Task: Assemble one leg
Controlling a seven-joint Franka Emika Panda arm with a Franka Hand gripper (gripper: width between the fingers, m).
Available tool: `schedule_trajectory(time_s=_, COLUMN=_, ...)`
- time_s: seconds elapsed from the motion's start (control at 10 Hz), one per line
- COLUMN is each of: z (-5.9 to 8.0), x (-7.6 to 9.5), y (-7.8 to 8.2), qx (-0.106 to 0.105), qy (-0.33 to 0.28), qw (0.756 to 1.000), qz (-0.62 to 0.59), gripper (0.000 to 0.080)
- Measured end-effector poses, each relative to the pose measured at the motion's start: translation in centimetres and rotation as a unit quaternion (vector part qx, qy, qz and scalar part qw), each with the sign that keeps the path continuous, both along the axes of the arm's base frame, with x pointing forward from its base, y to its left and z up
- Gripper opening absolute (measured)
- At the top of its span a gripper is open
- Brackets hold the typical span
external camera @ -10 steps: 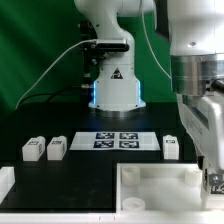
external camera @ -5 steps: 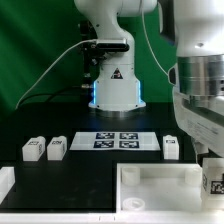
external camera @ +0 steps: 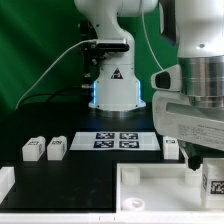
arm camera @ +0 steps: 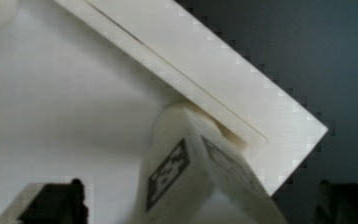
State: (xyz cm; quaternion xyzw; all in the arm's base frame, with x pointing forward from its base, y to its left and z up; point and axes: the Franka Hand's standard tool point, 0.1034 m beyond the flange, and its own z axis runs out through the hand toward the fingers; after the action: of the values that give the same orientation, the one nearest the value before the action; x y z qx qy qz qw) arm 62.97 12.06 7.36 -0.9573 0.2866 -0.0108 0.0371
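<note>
Right under the gripper [arm camera: 202, 203], between its spread-wide fingers, the leg [arm camera: 197, 165] now stands on the panel [external camera: 150, 185] corner; jaws just let go; looks like that leg still needs screwing in, so turning the open gripper to re-grip it should be next.

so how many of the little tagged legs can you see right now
4. Two legs sit side by side at the exterior view's left. One lies right of the marker board, partly behind the gripper. One stands on the white panel at far right.
</note>
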Motion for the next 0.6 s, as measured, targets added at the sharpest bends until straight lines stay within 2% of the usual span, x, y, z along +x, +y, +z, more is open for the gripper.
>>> schedule_trajectory(time_s=0.3, z=0.22, x=0.26, y=0.38, qx=-0.013, qy=-0.015, qw=0.978, qz=0.207, gripper=0.0649)
schedule_trajectory(time_s=0.5, z=0.23, x=0.31, y=0.26, qx=-0.013, qy=-0.016, qw=0.977, qz=0.212, gripper=0.0640)
schedule_trajectory(time_s=0.6, z=0.23, x=0.30, y=0.27, qx=-0.013, qy=-0.016, qw=0.979, qz=0.201, gripper=0.0474)
